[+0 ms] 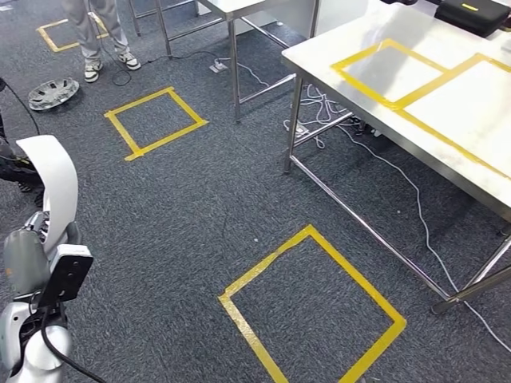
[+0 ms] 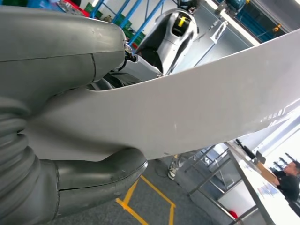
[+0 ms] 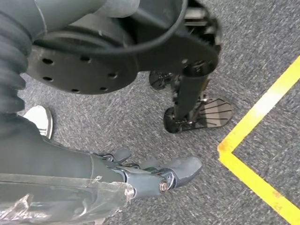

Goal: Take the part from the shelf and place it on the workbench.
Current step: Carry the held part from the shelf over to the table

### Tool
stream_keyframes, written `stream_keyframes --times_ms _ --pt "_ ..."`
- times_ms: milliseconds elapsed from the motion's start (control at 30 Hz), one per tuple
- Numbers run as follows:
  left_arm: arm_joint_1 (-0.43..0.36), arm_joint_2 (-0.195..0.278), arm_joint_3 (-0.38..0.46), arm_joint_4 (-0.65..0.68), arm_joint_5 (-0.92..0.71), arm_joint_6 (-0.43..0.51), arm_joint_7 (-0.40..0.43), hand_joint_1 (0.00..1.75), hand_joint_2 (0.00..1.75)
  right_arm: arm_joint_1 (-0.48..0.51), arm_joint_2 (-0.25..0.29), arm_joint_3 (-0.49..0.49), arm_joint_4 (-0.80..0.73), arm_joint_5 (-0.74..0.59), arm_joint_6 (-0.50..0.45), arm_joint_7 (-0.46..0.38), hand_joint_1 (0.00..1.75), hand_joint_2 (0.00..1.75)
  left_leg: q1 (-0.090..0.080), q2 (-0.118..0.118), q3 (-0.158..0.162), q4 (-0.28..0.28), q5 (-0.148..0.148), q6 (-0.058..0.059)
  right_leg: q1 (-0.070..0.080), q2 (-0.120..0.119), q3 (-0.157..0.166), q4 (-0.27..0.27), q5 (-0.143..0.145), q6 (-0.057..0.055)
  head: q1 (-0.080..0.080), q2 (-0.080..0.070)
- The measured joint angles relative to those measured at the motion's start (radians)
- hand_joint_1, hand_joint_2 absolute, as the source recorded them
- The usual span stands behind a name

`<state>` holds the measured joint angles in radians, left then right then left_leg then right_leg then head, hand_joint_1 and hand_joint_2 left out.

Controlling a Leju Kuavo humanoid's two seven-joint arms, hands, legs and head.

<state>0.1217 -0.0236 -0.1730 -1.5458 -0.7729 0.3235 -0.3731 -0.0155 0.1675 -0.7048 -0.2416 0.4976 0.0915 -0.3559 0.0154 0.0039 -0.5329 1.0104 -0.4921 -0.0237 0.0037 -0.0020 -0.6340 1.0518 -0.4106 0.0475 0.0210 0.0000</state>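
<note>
White part (image 2: 198,103) clamped in left hand (image 2: 71,117); right hand (image 3: 141,176) fingers straight, empty.

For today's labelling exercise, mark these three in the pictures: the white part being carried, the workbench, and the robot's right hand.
white part (image 2: 198,108): left wrist view, on its broad curved face.
workbench (image 1: 313,49): head view, bare top near the front corner.
right robot hand (image 3: 155,176): right wrist view, on the extended fingers.

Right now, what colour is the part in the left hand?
White; the part shows best in the left wrist view.
</note>
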Motion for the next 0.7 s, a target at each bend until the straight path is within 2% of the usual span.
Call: stream_keyframes --times_ms 100,167,200,267,300,333,367,433,467,500,533,633,667,700 --pt "-0.010 0.001 -0.002 0.010 0.001 0.000 0.000 1.75 1.75 0.001 -0.001 -0.004 0.000 0.000 -0.001 0.000 0.00 1.75 0.002 0.002 0.008 -0.006 -0.008 -0.017 0.004 0.005 0.010 -0.012 -0.015 -0.021 -0.003 0.000" --pt "-0.016 0.001 -0.003 0.014 0.001 0.000 0.000 1.75 1.75 0.001 -0.002 -0.007 0.000 0.000 -0.002 0.000 0.00 1.75 0.004 0.002 -0.007 0.032 -0.028 -0.027 0.002 0.008 0.024 -0.021 -0.020 -0.036 -0.007 0.000" --pt "-0.018 0.002 -0.003 0.016 0.001 0.000 0.000 1.75 1.75 0.000 -0.002 -0.008 0.000 0.000 -0.002 0.000 0.00 1.75 0.004 0.001 -0.035 0.083 -0.049 -0.029 0.001 0.009 0.032 -0.024 -0.024 -0.041 -0.011 0.000" --pt "-0.019 0.003 -0.003 0.022 0.001 0.000 0.000 1.75 1.75 -0.001 -0.002 -0.009 0.000 0.001 -0.002 0.000 0.00 1.75 0.002 0.001 -0.120 0.220 -0.093 -0.032 0.002 0.012 0.047 -0.026 -0.036 -0.049 -0.014 0.000" --pt "-0.019 0.004 -0.003 0.025 0.001 0.000 0.000 1.75 1.75 0.000 -0.002 -0.009 0.000 0.001 -0.001 0.000 0.00 1.75 0.002 0.001 -0.158 0.268 -0.095 -0.031 0.003 0.014 0.055 -0.026 -0.043 -0.051 -0.015 0.000" --pt "-0.019 0.004 -0.003 0.028 0.001 0.000 0.000 1.75 1.75 0.001 -0.002 -0.009 0.000 0.001 -0.001 0.000 0.00 1.75 0.001 0.001 -0.179 0.282 -0.077 -0.030 0.004 0.017 0.065 -0.026 -0.051 -0.051 -0.015 0.000" --pt "-0.019 0.004 -0.003 0.031 0.001 0.000 0.000 1.75 1.75 0.001 -0.002 -0.010 0.000 0.001 -0.001 0.000 0.00 1.75 0.001 0.000 -0.181 0.257 -0.038 -0.027 0.004 0.020 0.077 -0.026 -0.060 -0.050 -0.015 0.000" --pt "-0.020 0.005 -0.003 0.035 0.001 0.000 0.000 1.75 1.75 0.001 -0.002 -0.010 0.000 0.001 -0.002 0.000 0.00 1.75 0.000 0.000 -0.141 0.135 0.058 -0.020 0.005 0.026 0.100 -0.026 -0.078 -0.045 -0.015 0.000" --pt "-0.021 0.005 -0.003 0.035 0.001 0.001 -0.001 1.75 1.75 0.001 -0.002 -0.011 0.000 0.001 -0.002 0.000 0.00 1.75 -0.002 0.000 -0.117 0.072 0.083 -0.015 0.006 0.029 0.106 -0.025 -0.088 -0.041 -0.016 0.000" --pt "-0.021 0.005 -0.003 0.036 0.002 0.001 -0.002 1.75 1.75 0.000 -0.002 -0.012 0.000 0.001 -0.003 0.000 0.00 1.75 -0.003 -0.001 -0.100 0.031 0.090 -0.010 0.008 0.031 0.108 -0.027 -0.094 -0.036 -0.016 0.000" --pt "-0.022 0.005 -0.004 0.037 0.003 0.003 -0.004 1.75 1.75 0.001 -0.002 -0.013 0.000 0.001 -0.004 0.000 0.00 1.75 -0.005 -0.001 -0.092 0.010 0.083 -0.004 0.009 0.032 0.111 -0.028 -0.098 -0.029 -0.017 0.000" --pt "-0.022 0.004 -0.008 0.037 0.008 0.009 -0.012 1.75 1.75 0.003 -0.002 -0.017 -0.001 0.004 -0.008 -0.002 0.00 1.75 -0.002 -0.003 -0.072 -0.006 0.064 0.014 0.010 0.027 0.124 -0.021 -0.106 -0.014 -0.015 0.000" --pt "-0.021 0.004 -0.009 0.037 0.008 0.010 -0.014 1.75 1.75 0.002 -0.002 -0.017 -0.001 0.005 -0.009 -0.003 0.00 1.75 -0.001 -0.004 -0.062 -0.008 0.059 0.019 0.009 0.024 0.111 0.009 -0.113 -0.010 -0.012 0.000" --pt "-0.022 0.004 -0.010 0.037 0.008 0.011 -0.015 1.75 1.75 0.000 -0.002 -0.018 -0.001 0.006 -0.010 -0.004 0.00 1.75 0.000 -0.004 -0.051 -0.009 0.052 0.022 0.008 0.020 0.082 0.063 -0.125 -0.007 -0.011 0.000"
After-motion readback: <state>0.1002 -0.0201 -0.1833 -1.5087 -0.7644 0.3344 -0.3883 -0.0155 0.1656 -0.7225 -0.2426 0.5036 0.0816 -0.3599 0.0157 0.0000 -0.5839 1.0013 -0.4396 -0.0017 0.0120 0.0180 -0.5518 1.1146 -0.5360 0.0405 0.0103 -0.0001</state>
